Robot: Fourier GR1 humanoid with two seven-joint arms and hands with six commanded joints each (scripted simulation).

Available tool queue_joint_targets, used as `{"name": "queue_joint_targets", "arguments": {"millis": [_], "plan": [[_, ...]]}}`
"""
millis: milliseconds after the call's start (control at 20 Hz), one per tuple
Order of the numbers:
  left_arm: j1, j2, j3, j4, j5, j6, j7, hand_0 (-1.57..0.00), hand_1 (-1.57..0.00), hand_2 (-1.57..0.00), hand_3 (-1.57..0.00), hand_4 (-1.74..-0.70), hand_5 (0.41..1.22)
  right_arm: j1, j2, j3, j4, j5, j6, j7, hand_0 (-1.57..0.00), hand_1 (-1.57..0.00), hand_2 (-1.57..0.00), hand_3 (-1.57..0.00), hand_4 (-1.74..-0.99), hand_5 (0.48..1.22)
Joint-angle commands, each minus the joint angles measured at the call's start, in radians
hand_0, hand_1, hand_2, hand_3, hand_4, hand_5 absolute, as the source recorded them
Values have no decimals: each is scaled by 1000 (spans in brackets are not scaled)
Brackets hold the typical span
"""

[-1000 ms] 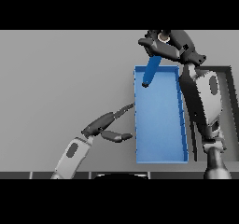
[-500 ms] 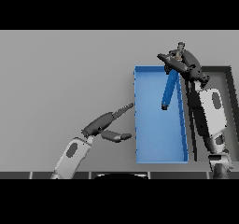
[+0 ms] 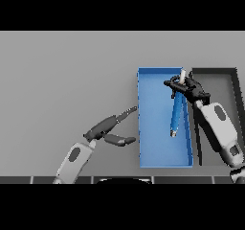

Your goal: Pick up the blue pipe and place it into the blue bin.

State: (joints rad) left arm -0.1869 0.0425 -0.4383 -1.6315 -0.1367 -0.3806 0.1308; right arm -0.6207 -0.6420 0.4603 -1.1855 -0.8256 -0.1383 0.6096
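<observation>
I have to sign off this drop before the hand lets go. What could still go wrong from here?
The long blue pipe hangs tilted from the right hand, gripped near its pale top end, so it may swing or bounce on release. It sits near the right wall of the rectangular blue bin, beside the dark grey bin, and could tip across. The left hand rests open outside the blue bin's left wall.

Single view only, head camera, looking steeply down at the grey table (image 3: pixel 62 71) from the robot's own side. Mid-range framing: table fills the picture, far edge along the top. Blue bin (image 3: pixel 142 128) sits right of centre, dark bin (image 3: pixel 234 80) cut by the right edge. Both arms enter from the lower edge. No second view to share anything with.
</observation>
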Motion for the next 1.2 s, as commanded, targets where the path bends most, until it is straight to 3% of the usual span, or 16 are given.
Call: {"name": "queue_joint_targets", "arguments": {"millis": [0, 50, 150, 200, 400, 600, 700, 750, 950, 1150], "plan": [[7, 3, -2, -7, 5, -5, -7, 1, 1, 1, 1, -882, 493, -8, -23, 60, 20, -72, -26, 0, -1005, -968, -930, -614, -1451, 1146], [6, -7, -7, -1, -3, 3, -7, 1, 1, 1, 1, -880, 495, -24, -39, 113, 26, -135, -44, 0, -804, -775, -744, -491, -1385, 1114], [-15, -7, 9, 7, 5, 4, 6, 1, 1, 1, 1, -881, 497, -63, -80, 194, 31, -210, -8, 0, -514, -495, -476, -314, -1296, 1152], [0, -5, 2, -2, 7, 1, -5, 1, 1, 1, 1, -881, 496, -84, -96, 237, 37, -226, 16, 0, -411, -396, -380, -251, -1264, 1108], [3, 1, 3, -3, 5, 1, -9, 1, 1, 1, 1, -878, 490, -102, -127, 317, 9, -113, 69, -17, -168, -162, -155, -102, -1160, 945], [-7, 5, 9, 6, 7, -3, -2, 1, 1, 1, 1, -878, 480, -112, -117, 346, 37, -64, 95, -38, -68, -66, -63, -41, -1131, 829], [-1, 1, 4, 7, 3, -2, -4, 1, 1, 1, 1, -881, 476, -117, -107, 346, 44, -60, 84, -39, -377, -184, -82, -26, -1144, 792], [4, 9, 7, 9, -2, 1, -15, 1, 1, 1, 1, -881, 474, -112, -118, 345, 32, -58, 75, -43, -301, -147, -65, -21, -1152, 778], [-3, 1, 7, 9, -5, 9, -11, 1, 1, 1, 1, -885, 476, -103, -122, 328, 19, -93, 102, -51, -123, -60, -26, -8, -1154, 809], [9, 20, 15, -5, 16, -11, -10, 1, 1, 1, 1, -885, 480, -105, -124, 326, 25, -91, 108, -60, -212, -100, -24, -5, -1152, 795]]}}
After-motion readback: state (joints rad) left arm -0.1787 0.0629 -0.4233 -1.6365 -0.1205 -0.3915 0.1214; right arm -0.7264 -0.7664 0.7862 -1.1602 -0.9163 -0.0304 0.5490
